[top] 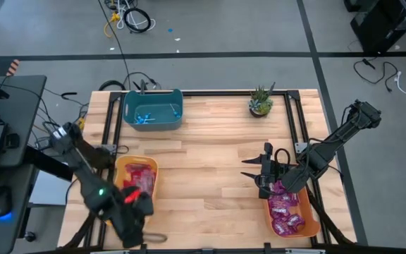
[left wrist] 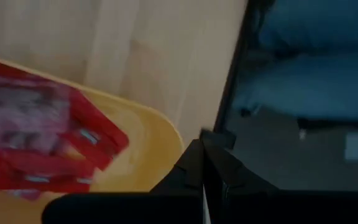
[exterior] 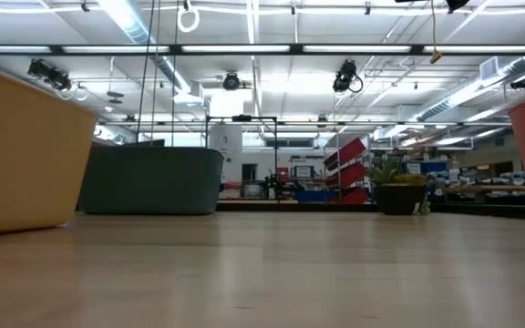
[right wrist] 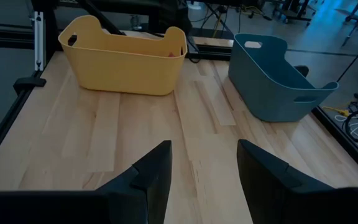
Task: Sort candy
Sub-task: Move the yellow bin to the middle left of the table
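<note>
**A:** Looking across the tabletop (top: 210, 176), I judged the sorting finished: no loose candy lay on the bare wood, and each kind sat in its own bin.

**B:** Which kind went where?

**A:** The flat red packets (top: 139, 178) filled the yellow bin (top: 122, 166) near the left arm, the purple-magenta packets (top: 286, 212) lay in the orange bin (top: 314, 224) under the right arm, and small blue pieces (top: 144, 118), probably the lollipops, rested in the teal bin (top: 154, 94) at the far edge. Keeping one colour to a bin was presumably the point of the layout.

**B:** And the pincers?

**A:** The left pincer (left wrist: 205, 177) was clenched with nothing between its fingers, hanging over the near rim of the yellow bin, just beside the red packets. The right pincer (right wrist: 204, 168) stood partly open, gripping nothing, poised above bare wood at the far end of the orange bin and facing the other two bins. A small potted plant (top: 261, 101) stood apart at the far side.
</note>
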